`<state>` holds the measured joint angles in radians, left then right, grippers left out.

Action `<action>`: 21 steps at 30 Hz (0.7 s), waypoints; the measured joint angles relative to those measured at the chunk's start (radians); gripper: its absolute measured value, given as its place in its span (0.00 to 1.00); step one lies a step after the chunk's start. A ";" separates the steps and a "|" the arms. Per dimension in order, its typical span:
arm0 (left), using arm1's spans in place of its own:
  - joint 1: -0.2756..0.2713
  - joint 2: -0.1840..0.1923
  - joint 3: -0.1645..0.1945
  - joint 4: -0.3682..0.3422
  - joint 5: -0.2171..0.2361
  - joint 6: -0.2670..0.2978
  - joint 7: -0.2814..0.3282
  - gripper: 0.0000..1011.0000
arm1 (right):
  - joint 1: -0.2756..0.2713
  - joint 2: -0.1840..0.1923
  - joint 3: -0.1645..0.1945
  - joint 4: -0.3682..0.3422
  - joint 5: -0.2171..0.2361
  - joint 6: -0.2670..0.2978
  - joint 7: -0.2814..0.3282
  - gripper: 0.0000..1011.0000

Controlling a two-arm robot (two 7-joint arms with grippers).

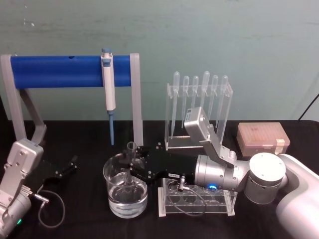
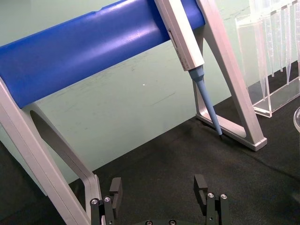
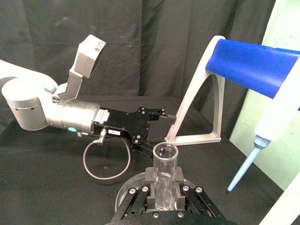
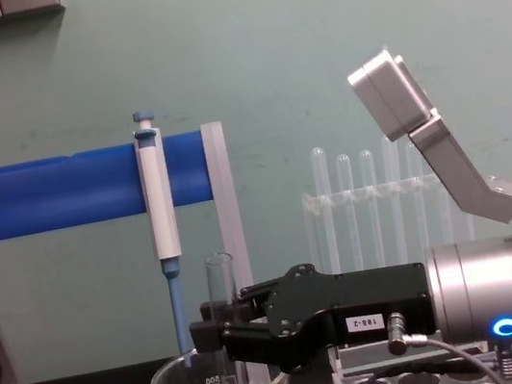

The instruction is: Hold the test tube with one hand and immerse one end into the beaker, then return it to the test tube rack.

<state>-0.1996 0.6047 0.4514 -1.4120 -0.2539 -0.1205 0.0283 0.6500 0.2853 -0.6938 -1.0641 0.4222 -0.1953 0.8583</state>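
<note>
blue cylindrical bar on grey legs spans the back left of the black-covered table. the right arm's silver wrist reaches leftward over the clear plastic test tube rack. just left of the rack sits the wide clear glass beaker, part full of clear liquid. the clear round-bottomed glass test tube stands upright in it, lower end under the liquid, rim above the beaker's lip. the black two-fingered right gripper pinches the tube from both sides at mid-height. the black left gripper sits low at the table's left, fingers spread wide, holding nothing.
</note>
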 joint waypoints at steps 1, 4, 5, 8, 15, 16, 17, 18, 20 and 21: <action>0.000 0.000 0.000 0.000 0.000 0.000 0.000 0.99 | 0.000 0.000 0.000 0.000 0.000 0.000 0.000 0.22; 0.000 0.000 0.000 0.000 0.000 0.000 0.000 0.99 | 0.000 0.000 0.000 0.000 0.000 0.000 0.000 0.22; 0.000 0.000 0.000 0.000 0.000 0.000 0.000 0.99 | 0.000 0.000 0.000 0.000 0.000 0.000 0.000 0.22; 0.000 0.000 0.000 0.000 0.000 0.000 0.000 0.99 | 0.000 0.000 0.000 0.000 0.000 0.000 0.000 0.22; 0.000 0.000 0.000 0.000 0.000 0.000 0.000 0.99 | 0.000 0.000 0.000 0.000 0.000 0.000 0.000 0.22; 0.000 0.000 0.000 0.000 0.000 0.000 0.000 0.99 | 0.000 0.000 0.000 0.000 0.000 0.000 0.000 0.22; 0.000 0.000 0.000 0.000 0.000 0.000 0.000 0.99 | 0.000 0.000 0.000 0.000 0.000 0.000 0.000 0.22; 0.000 0.000 0.000 0.000 0.000 0.000 0.000 0.99 | 0.000 0.000 0.000 0.000 0.000 0.000 0.000 0.22; 0.000 0.000 0.000 0.000 0.000 0.000 0.000 0.99 | 0.000 0.000 0.000 0.000 0.000 0.000 0.000 0.22; 0.000 0.000 0.000 0.000 0.000 0.000 0.000 0.99 | 0.000 0.000 0.000 0.000 0.000 0.000 0.000 0.22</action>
<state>-0.1996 0.6047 0.4514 -1.4120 -0.2539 -0.1205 0.0283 0.6500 0.2853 -0.6938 -1.0641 0.4222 -0.1953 0.8582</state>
